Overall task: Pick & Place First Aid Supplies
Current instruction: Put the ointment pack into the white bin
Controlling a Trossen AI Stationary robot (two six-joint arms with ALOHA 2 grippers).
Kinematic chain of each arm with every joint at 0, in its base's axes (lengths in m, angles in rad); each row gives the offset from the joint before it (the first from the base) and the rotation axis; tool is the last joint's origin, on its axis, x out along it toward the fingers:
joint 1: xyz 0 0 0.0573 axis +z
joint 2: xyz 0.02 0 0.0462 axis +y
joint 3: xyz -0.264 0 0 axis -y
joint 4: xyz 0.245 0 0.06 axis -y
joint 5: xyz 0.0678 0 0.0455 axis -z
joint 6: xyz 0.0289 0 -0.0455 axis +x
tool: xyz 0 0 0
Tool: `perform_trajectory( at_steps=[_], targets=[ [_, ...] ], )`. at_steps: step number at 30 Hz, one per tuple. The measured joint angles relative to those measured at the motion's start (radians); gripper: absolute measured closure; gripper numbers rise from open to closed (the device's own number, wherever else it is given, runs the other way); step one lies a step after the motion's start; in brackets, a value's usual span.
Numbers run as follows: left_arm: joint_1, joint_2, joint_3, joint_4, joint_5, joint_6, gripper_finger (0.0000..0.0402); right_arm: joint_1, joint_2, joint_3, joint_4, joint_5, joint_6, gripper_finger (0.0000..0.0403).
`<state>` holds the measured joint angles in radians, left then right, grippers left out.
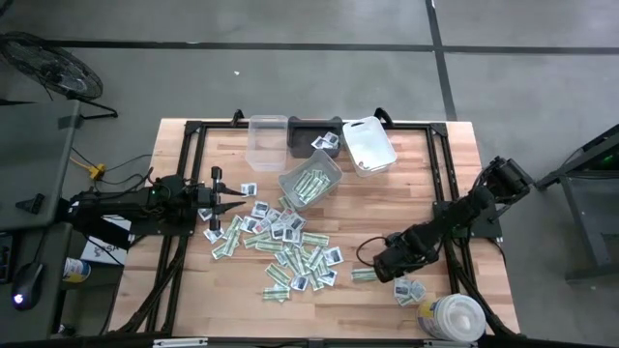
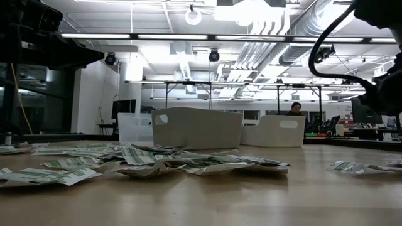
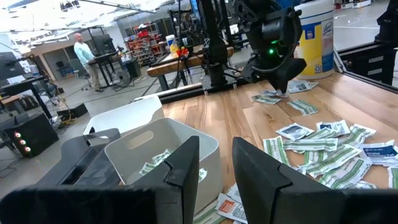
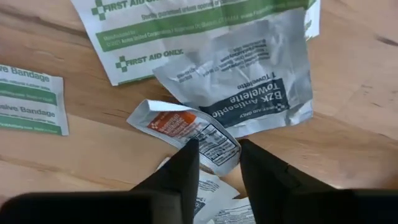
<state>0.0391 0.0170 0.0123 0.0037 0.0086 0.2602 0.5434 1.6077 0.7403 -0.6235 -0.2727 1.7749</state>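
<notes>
Right gripper (image 4: 216, 163) fingers sit low on the wooden table (image 1: 387, 203), a narrow gap between them, straddling the edge of a small orange-and-white packet (image 4: 186, 134); whether they actually pinch it cannot be told. Just beyond lie a crumpled antiseptic towelette packet (image 4: 249, 81) and green-and-white bandage strips (image 4: 31, 99). Seen from above, this gripper is at about four o'clock on the table, among a few stray packets. Most first aid supplies (image 1: 285, 246) are scattered around the table's centre. At twelve o'clock stand a clear bin (image 1: 267, 137), a dark bin (image 1: 314, 130) and a white bin (image 1: 368, 145), with a grey bin (image 1: 311, 182) holding green strips just below. At nine o'clock the left gripper (image 1: 232, 202) hovers, fingers slightly parted and empty. A round white tub (image 1: 455, 317) stands at five o'clock.
</notes>
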Motion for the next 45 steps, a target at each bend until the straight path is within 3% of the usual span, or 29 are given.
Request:
perform_trajectory(
  at_steps=[15, 26, 32, 38, 45],
  targets=[
    [0.000, 0.000, 0.000, 0.000, 0.000, 0.000, 0.0305, 0.001, -0.009, 0.018, -0.018, 0.003, -0.004, 0.0397],
    [0.000, 0.000, 0.000, 0.000, 0.000, 0.000, 0.0305, 0.000, -0.053, 0.113, -0.041, 0.088, -0.030, 0.0399],
    [0.000, 0.000, 0.000, 0.000, 0.000, 0.000, 0.0305, -0.028, -0.090, 0.172, -0.053, 0.215, -0.050, 0.0401],
    [0.000, 0.000, 0.000, 0.000, 0.000, 0.000, 0.0305, -0.109, -0.121, 0.217, -0.073, 0.333, -0.136, 0.0401],
    [0.000, 0.000, 0.000, 0.000, 0.000, 0.000, 0.0305, -0.245, -0.131, 0.249, -0.070, 0.401, -0.330, 0.0401]
  ],
)
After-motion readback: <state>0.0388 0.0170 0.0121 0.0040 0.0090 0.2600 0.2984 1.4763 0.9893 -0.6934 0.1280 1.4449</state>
